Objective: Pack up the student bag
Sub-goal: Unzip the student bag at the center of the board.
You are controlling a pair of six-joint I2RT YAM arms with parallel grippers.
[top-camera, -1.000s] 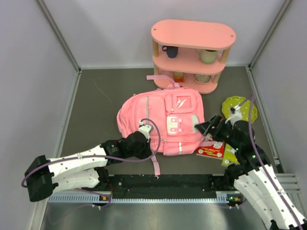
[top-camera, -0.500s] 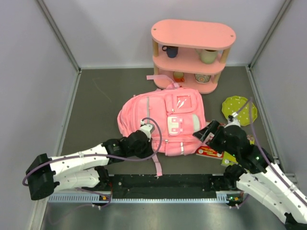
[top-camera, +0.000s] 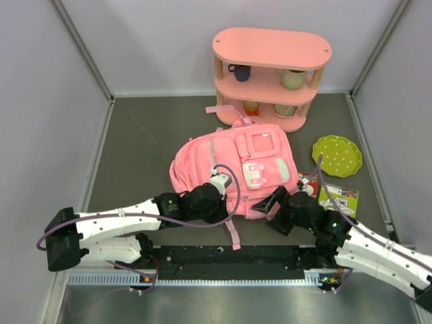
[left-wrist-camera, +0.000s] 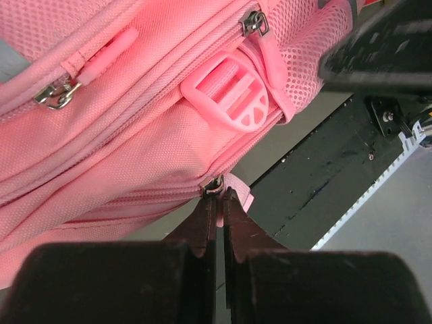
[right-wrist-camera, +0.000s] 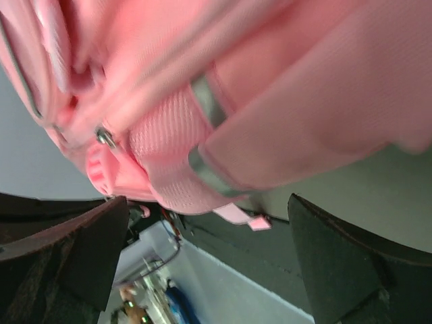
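My left gripper [left-wrist-camera: 216,223] is pinched shut, and from the wrist view its tips appear to have the zip pull [left-wrist-camera: 213,186] nipped between them, right at the bag's near edge, just below the pink buckle [left-wrist-camera: 226,101]. My right gripper [right-wrist-camera: 209,202] stands wide open, one finger on each side of the bag's near right corner, with nothing clamped; I cannot tell whether either finger touches the fabric. The bag [top-camera: 236,162] lies front-up on the table [top-camera: 148,148], mid-table, in front of the shelf [top-camera: 270,74], one strap trailing toward my bases. A green plate [top-camera: 336,154] and a packet [top-camera: 339,199] lie to its right, outside the bag. I judge the step in hand is unzipping, so packing proper has not begun. Next, I think my right jaws should close on that corner to anchor the soft body, then my left should draw the pull along the zip's line, low and steady; if the bag is not held, it may simply slide with the pull.
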